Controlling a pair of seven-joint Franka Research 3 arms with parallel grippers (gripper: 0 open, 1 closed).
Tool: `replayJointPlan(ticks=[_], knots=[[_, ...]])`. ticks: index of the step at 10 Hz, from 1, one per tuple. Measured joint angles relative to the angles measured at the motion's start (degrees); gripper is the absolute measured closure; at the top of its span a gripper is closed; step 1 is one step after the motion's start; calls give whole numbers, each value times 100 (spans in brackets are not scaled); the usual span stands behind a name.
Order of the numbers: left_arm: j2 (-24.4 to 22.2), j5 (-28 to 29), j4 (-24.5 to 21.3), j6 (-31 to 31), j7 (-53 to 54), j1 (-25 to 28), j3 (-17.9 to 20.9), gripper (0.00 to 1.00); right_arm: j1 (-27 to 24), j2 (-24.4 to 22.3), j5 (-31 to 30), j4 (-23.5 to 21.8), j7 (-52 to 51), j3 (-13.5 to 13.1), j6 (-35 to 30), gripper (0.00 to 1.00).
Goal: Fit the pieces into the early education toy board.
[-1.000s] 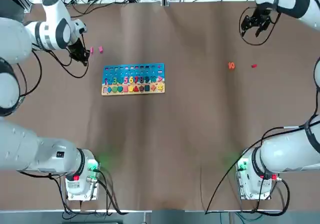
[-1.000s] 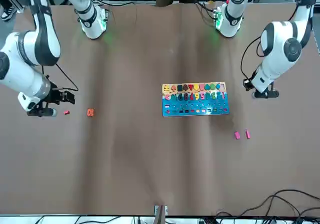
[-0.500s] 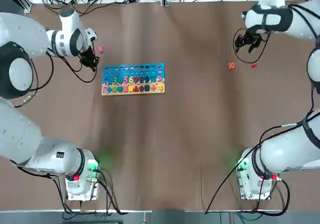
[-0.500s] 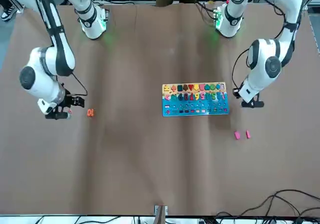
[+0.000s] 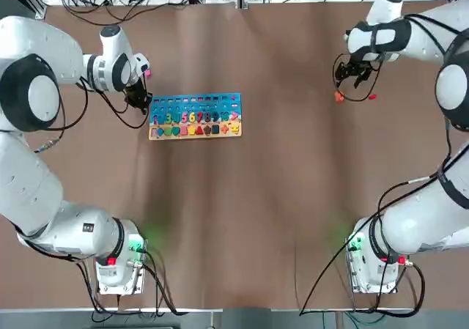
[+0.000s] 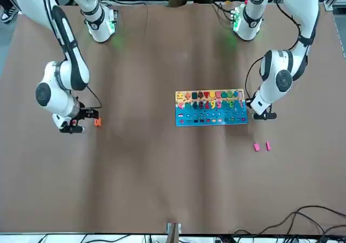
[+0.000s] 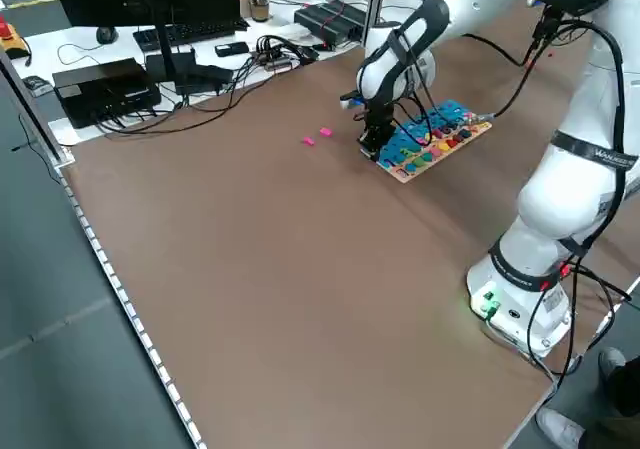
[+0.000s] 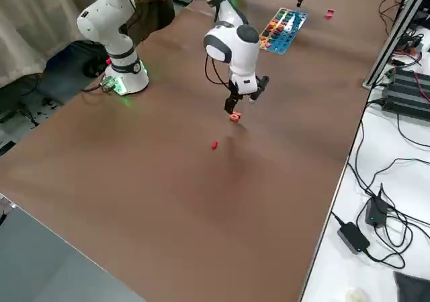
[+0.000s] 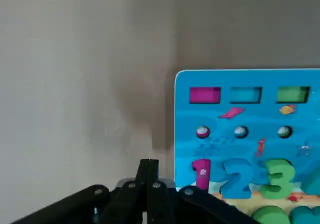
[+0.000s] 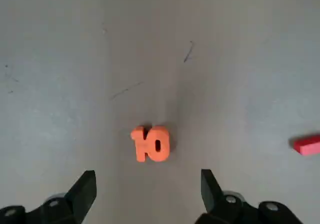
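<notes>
In the top view's upper right, the orange "10" (image 10: pixel 151 144) is seen below the right gripper (image 10: pixel 149 196), spread wide; the left gripper (image 9: pixel 148 171), upper left, is closed.

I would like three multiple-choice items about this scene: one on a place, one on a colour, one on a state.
1. Where is the orange "10" piece?
A) In the board
B) On the table near the red piece
C) Beside the pink pieces

2. Which colour is the number 3 on the board?
A) Green
B) Yellow
C) Black

3. How are the fingers of the right tool?
A) Shut on a piece
B) Shut, empty
C) Open, empty

B: the right wrist view shows both lying on the table.
A: the left wrist view shows it green.
C: its fingers stand wide apart with nothing between them.
</notes>
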Motion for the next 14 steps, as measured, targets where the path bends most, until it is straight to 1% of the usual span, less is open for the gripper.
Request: replayJointPlan(ticks=[4,7,10,12,14], knots=[[184,0,19,67,-127,-18,-10,99,16,337,11,0,16,-3,396,8],[349,13,83,220,-403,-50,-59,99,14,474,15,2,19,-8,589,10],[354,33,88,223,-480,-51,-75,99,5,544,18,5,20,20,675,13],[373,55,118,230,-684,-52,-196,99,-24,547,20,5,20,50,677,17],[405,83,168,230,-953,-52,-357,99,-36,561,22,5,22,80,699,19]])
